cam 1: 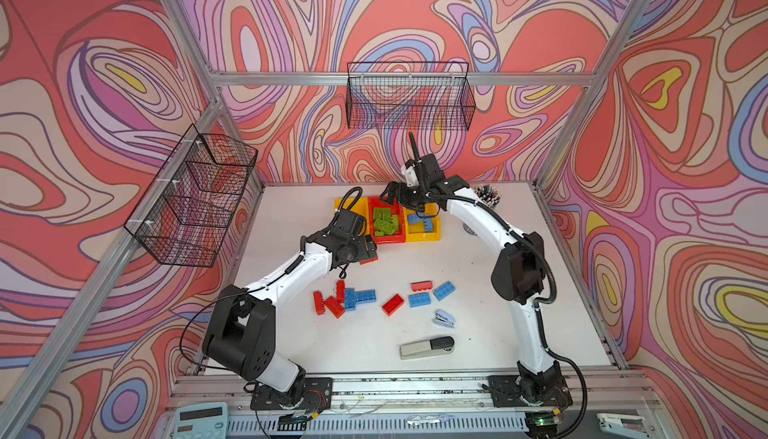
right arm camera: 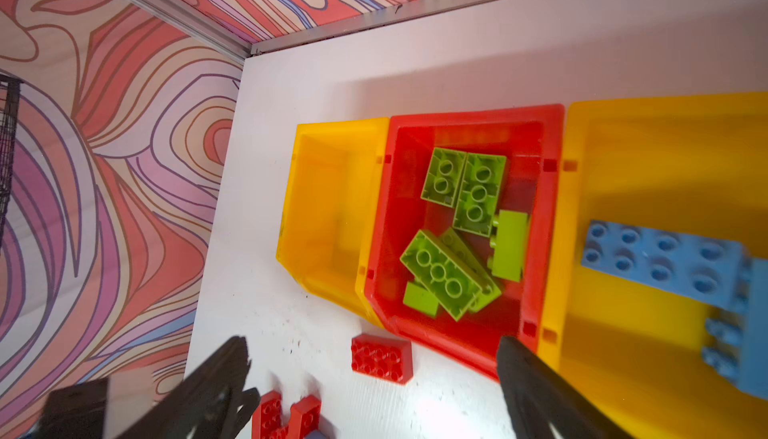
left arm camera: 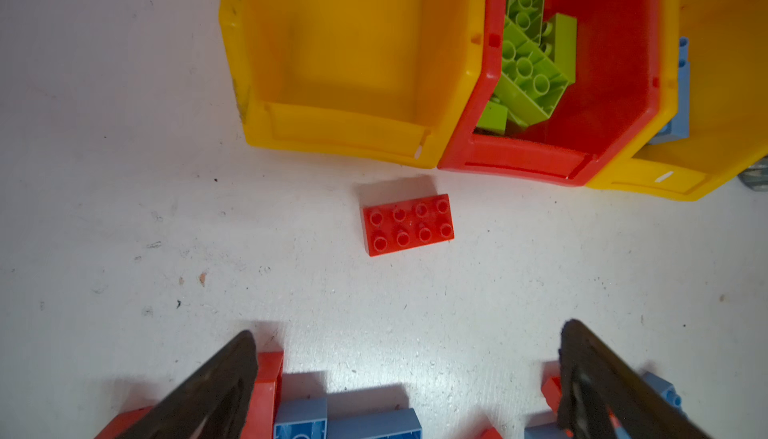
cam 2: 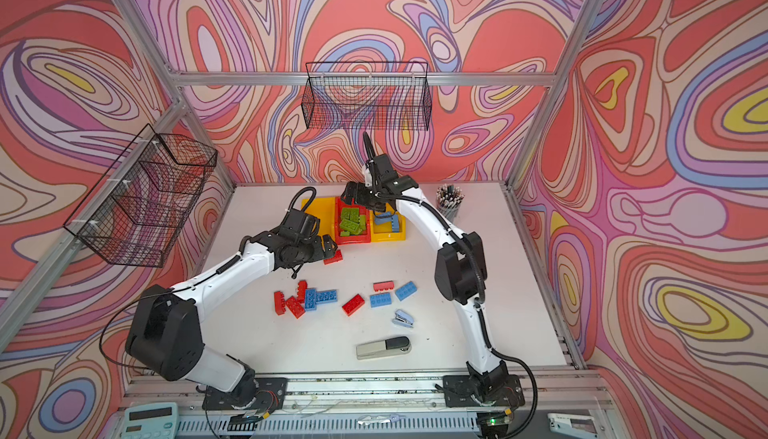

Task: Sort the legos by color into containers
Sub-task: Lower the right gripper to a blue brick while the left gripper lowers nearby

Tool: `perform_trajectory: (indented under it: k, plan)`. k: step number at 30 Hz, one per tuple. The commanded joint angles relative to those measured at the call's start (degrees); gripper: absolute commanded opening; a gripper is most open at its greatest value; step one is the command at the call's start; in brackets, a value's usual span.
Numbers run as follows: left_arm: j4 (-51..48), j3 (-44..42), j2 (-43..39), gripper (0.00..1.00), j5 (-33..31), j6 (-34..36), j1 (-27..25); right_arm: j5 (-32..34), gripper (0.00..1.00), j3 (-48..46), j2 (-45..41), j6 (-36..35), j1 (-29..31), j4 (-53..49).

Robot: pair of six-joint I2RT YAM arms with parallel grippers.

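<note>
Left claw (left arm camera: 409, 329) jaws wide apart, nothing between them, hanging over the bench (cam 1: 291, 333) just short of a lone red brick (left arm camera: 408, 225). That brick lies flat, studs up, just in front of the seam between the left yellow bin (left arm camera: 345, 133) and the red bin (left arm camera: 519, 162), near the bench's far edge. Likely light, rigid hard plastic with smooth, slightly slick walls, so pinch across the short width on the two long flat sides, not on the studs. Left arm (cam 1: 291, 270) reaches up from the near-left corner, wrist bent, claw pointing down. Right claw (right arm camera: 372, 339) is also spread, empty, and sits over the bins. Right arm (cam 1: 478, 212) arches from the near-right corner to the far edge. Green bricks (right arm camera: 440, 275) sit in the red bin and blue bricks (right arm camera: 660, 258) in the right yellow bin (right arm camera: 665, 102). The left yellow bin is empty. Loose bricks (cam 1: 353, 297), red and blue, are scattered mid-bench.
</note>
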Motion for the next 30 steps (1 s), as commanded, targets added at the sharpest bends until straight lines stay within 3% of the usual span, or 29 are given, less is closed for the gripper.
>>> perform_trajectory:
  k: [1,8,14,21,25,30]
  plan:
    - [-4.9,1.4,2.1,1.0,-2.1,-3.9,-3.6,4.6,0.98,-8.9,-7.4,-2.2,-0.2,-1.4]
    - [-4.8,2.9,6.9,1.0,-3.5,-11.5,-5.8,9.7,0.98,-26.6,-21.4,-2.6,-1.0,-1.2]
    - [-9.3,7.9,9.9,1.0,-5.8,-12.1,-6.6,11.7,0.98,-33.6,-28.8,-2.3,-1.3,-2.6]
    - [-12.9,6.5,8.8,1.0,-6.5,-15.0,-9.1,12.2,0.98,-39.1,-32.8,-2.0,-2.7,-2.9]
    - [-12.0,5.7,7.0,1.0,-6.5,-12.6,-12.5,12.8,0.98,-41.4,-33.0,-2.4,-3.4,-3.8]
    - [-13.5,11.5,9.8,1.0,-8.6,-7.6,-18.5,13.7,0.97,-47.9,-34.5,-2.8,-6.0,-4.7]
